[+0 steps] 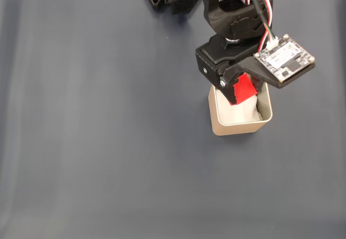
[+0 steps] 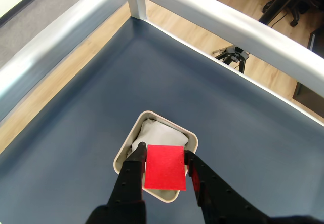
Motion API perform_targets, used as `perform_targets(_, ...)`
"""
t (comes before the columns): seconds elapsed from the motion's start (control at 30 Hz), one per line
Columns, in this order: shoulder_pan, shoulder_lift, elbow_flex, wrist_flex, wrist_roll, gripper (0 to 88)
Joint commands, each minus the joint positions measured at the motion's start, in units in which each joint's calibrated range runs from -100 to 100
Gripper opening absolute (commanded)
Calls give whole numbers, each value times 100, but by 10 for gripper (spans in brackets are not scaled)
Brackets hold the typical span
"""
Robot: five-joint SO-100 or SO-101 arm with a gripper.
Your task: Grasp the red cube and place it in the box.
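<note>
The red cube [image 2: 164,166] sits clamped between my two black fingers, held in the air over the box [image 2: 129,139]. My gripper [image 2: 163,153] is shut on the cube. In the fixed view the cube [image 1: 244,88] peeks out under the black gripper [image 1: 237,92], above the upper part of the beige box [image 1: 230,127]. White padding [image 2: 154,133] lines the inside of the box, below the cube.
The dark blue-grey mat [image 1: 97,114] spreads wide to the left of and below the box in the fixed view. A silver metal rail [image 2: 76,26] frames the table's far edges in the wrist view, with wooden floor beyond it.
</note>
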Motion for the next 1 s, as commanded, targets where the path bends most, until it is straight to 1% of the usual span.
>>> perform_targets(0.0, -10, 18, -382, -95, -10, 2)
perform_targets(0.97, -152, -380, -354, 45, -29, 2)
